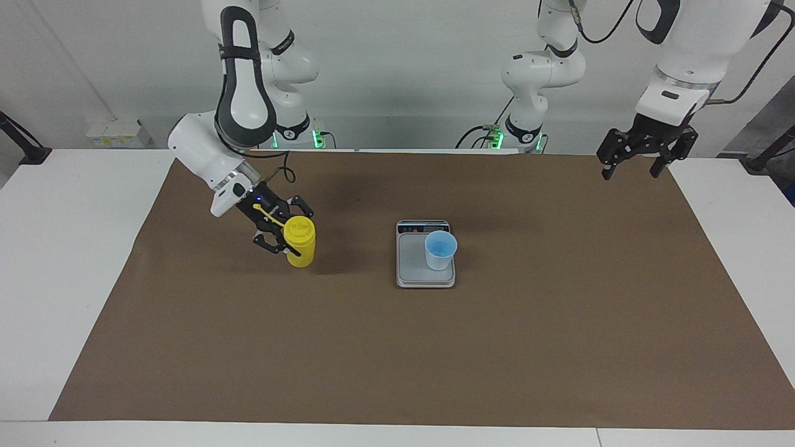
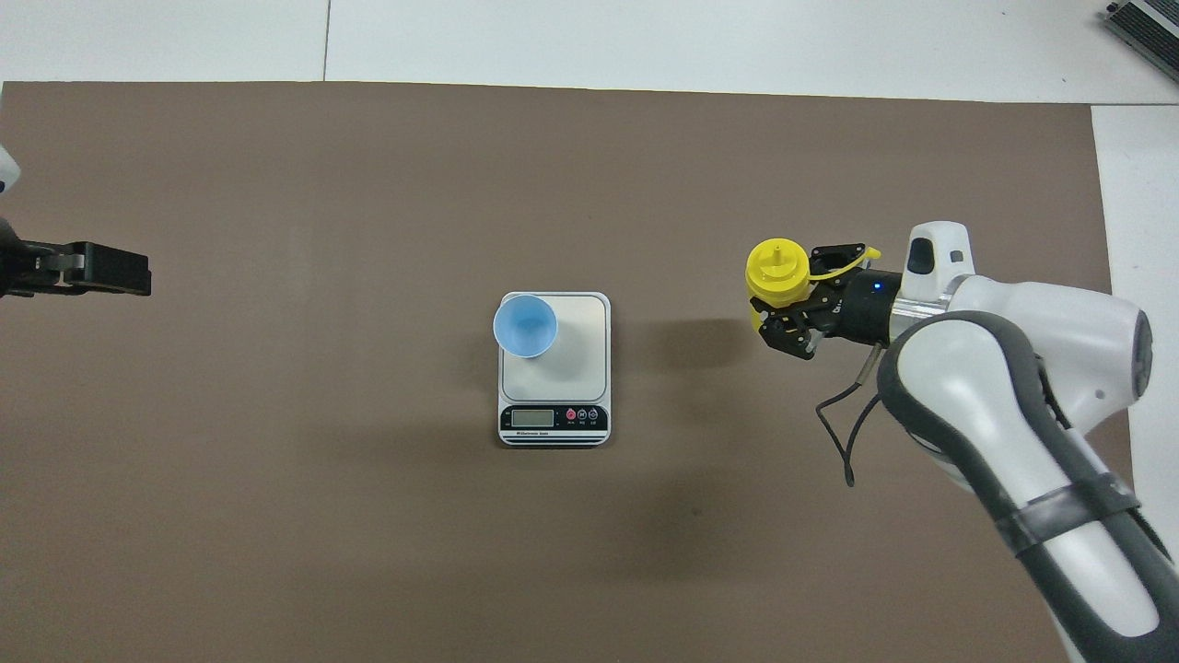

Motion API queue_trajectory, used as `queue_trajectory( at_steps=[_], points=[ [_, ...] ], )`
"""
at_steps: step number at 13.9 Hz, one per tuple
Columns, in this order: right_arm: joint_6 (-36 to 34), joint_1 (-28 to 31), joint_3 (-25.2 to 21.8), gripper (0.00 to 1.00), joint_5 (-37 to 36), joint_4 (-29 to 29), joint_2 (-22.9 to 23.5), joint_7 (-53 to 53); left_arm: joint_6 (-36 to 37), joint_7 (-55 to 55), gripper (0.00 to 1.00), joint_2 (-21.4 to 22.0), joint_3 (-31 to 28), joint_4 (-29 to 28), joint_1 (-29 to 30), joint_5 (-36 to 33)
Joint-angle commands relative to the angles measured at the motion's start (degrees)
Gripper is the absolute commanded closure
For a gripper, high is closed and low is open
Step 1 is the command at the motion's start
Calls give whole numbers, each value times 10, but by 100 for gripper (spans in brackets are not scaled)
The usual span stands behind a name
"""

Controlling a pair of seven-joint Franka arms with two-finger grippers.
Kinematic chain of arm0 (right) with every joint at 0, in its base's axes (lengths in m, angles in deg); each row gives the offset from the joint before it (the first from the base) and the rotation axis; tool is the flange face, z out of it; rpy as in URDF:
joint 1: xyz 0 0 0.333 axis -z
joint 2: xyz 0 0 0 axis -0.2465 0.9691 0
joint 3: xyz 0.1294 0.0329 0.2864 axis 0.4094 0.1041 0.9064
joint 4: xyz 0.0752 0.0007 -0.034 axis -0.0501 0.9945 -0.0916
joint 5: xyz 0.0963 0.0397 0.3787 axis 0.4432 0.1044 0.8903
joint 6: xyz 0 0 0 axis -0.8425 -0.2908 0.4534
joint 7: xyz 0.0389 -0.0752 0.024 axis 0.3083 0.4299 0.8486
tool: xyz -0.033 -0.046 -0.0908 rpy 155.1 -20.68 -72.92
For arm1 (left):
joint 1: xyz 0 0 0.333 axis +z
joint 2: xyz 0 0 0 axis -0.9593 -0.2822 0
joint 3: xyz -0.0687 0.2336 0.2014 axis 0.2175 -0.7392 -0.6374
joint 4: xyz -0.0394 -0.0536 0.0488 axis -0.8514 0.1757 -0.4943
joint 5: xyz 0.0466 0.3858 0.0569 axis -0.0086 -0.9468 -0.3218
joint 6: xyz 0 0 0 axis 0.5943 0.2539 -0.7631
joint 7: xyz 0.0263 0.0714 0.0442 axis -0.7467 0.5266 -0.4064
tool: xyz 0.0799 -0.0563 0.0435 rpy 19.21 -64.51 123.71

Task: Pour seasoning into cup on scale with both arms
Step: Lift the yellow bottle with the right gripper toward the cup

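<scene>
The seasoning, a yellow squeeze bottle, hangs nearly upright just above the brown mat, with my right gripper shut on its upper body. Its nozzle points up and its cap strap trails back over the gripper. It is beside the scale, toward the right arm's end of the table. The light-blue cup stands upright on the grey scale, at the plate's corner farther from the robots and toward the left arm's end. My left gripper waits open and empty, raised over the left arm's end of the mat.
A brown mat covers most of the white table. The scale's display strip faces the robots. A black cable loops under the right wrist.
</scene>
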Motion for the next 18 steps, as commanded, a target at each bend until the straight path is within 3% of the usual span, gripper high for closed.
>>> queue_trajectory(
  at_steps=[1, 6, 15, 18],
  points=[
    [7, -35, 1, 70, -122, -56, 28, -114, -6, -5, 0, 19, 3, -22, 9, 9],
    [2, -110, 2, 70, -336, -117, 69, -318, -6, -5, 0, 19, 1, -22, -2, 8],
    [-64, -205, 2, 70, -672, -149, 103, -528, -6, -5, 0, 20, 2, -22, -32, 9],
    [-90, -233, 1, 70, -749, -160, 115, -551, -6, -5, 0, 20, 2, -22, -30, 9]
  ],
)
